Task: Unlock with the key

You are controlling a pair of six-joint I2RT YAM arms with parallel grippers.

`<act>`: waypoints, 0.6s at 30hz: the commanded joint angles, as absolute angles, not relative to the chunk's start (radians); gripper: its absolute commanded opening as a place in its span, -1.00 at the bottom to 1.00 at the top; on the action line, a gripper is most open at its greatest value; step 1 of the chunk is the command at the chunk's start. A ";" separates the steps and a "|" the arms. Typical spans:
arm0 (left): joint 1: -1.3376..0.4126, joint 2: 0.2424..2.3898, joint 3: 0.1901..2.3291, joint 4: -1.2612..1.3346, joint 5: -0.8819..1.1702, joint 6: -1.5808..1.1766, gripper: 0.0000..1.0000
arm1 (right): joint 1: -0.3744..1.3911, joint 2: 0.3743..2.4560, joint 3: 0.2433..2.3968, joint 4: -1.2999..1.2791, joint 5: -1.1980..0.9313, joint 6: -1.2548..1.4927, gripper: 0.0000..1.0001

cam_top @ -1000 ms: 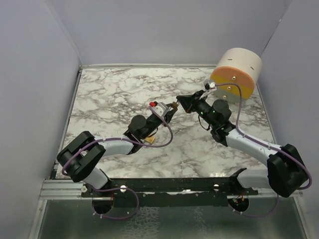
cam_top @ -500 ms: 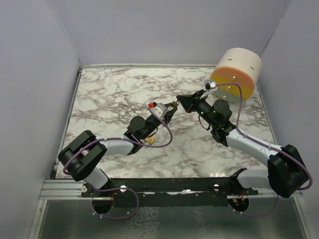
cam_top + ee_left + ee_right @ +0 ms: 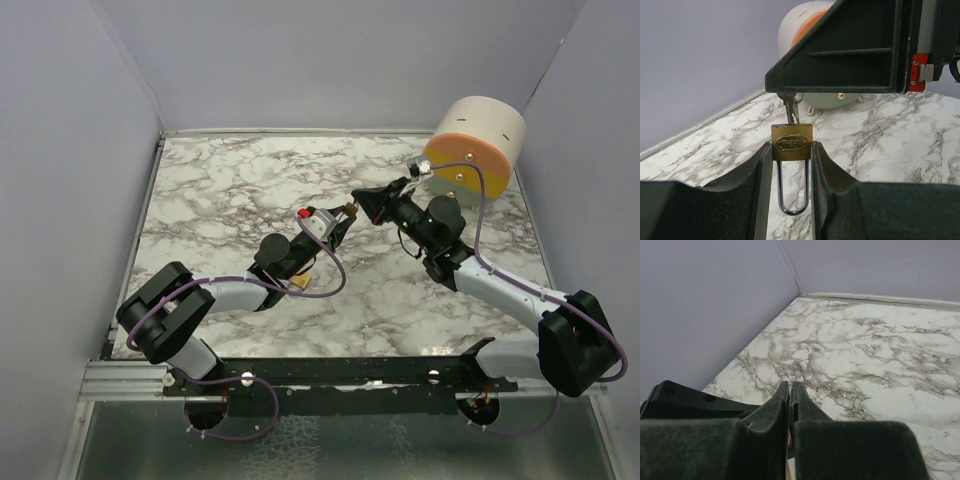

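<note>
A brass padlock [image 3: 792,142] is clamped between my left gripper's [image 3: 791,150] fingers, its steel shackle [image 3: 792,190] pointing back toward the wrist and closed in the body. A metal key [image 3: 791,107] stands in the padlock's keyhole end. My right gripper [image 3: 790,95] comes in about level from the right and is shut on the key. In the top view the padlock [image 3: 349,211] hangs above mid table between the left gripper [image 3: 338,222] and right gripper [image 3: 362,203]. In the right wrist view the gripper [image 3: 790,390] is pressed together and the key is hidden.
A white drum with an orange and yellow face [image 3: 475,140] lies at the back right corner; it also shows in the left wrist view [image 3: 805,30]. Grey walls enclose the marble table [image 3: 230,190] on three sides.
The right wrist has shifted slightly toward the far side while staying on the key. The left gripper and padlock have barely moved.
</note>
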State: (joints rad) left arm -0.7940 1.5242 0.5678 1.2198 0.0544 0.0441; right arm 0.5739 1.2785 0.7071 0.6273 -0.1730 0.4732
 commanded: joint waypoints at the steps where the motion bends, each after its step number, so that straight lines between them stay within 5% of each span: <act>1: -0.800 1.493 0.592 1.349 0.021 0.054 -1.00 | 0.588 1.295 0.718 0.509 -0.265 0.471 -0.99; 18: -0.800 1.510 0.596 1.420 -0.075 0.070 -1.00 | 0.587 1.280 0.735 0.406 -0.238 0.543 -0.99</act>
